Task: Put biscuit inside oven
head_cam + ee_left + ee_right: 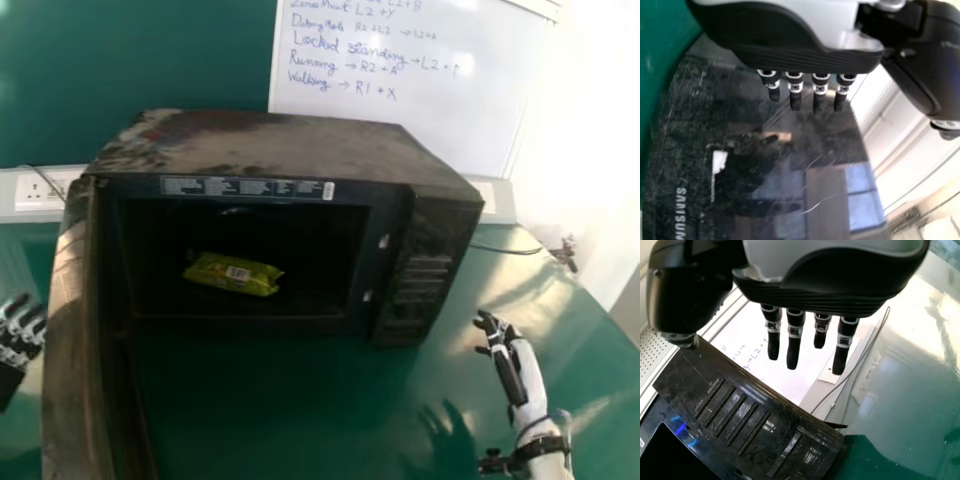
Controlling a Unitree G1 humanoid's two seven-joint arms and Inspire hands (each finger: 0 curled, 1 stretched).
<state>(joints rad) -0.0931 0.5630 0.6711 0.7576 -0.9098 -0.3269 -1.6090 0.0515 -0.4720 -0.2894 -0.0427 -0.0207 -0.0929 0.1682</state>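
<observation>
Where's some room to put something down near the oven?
In front of the oven, between its open door and the right hand, or between its button side and that hand. It's crowded where the door stands near the left hand.

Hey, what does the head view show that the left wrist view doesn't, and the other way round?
Head view: the green biscuit packet lying inside the oven, the whiteboard with handwriting behind it, and the right hand.

Left wrist view: the oven door's glossy outer face, with a white patch and window-like reflections.

Both: the left hand and part of the open oven door.
</observation>
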